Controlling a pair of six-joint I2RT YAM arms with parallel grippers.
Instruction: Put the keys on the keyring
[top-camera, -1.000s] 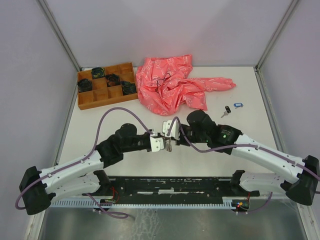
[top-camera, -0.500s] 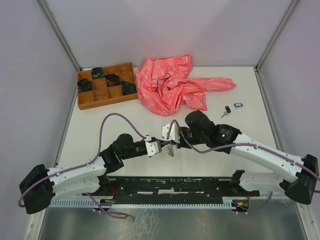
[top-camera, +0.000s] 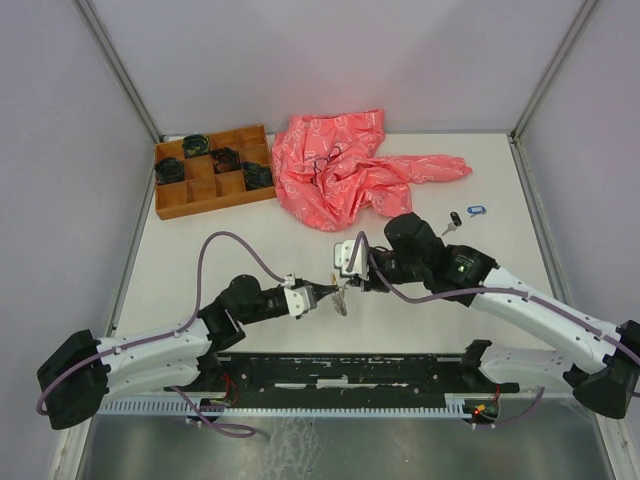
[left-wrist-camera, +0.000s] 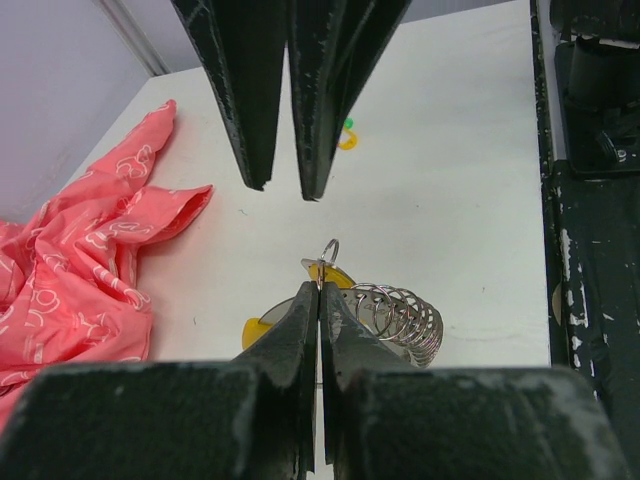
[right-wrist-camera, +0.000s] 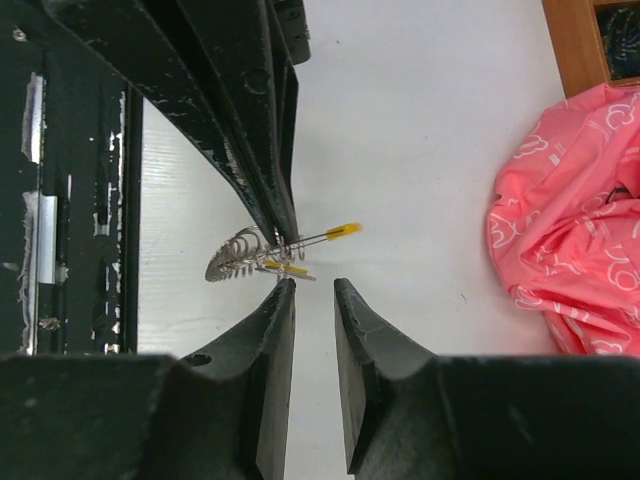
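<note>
Shiny coiled metal-wire keyring (left-wrist-camera: 400, 320), pink cloth (top-camera: 340, 170), matt wooden tray (top-camera: 200, 207), smooth white table (top-camera: 490, 185).

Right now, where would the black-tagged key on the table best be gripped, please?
Grip the black-tagged key by its plastic tag, coming straight down from above, pinching across the tag's width. It lies flat on the table, its thin silver blade offers little, and the blue-tagged key sits close beside it.

Keyring (left-wrist-camera: 400, 316): silvery coil, yellow segment, held by wire end, mid-table. Black-tagged key (top-camera: 455, 220) and blue-tagged key (top-camera: 476, 210) laid close together, right side.
</note>
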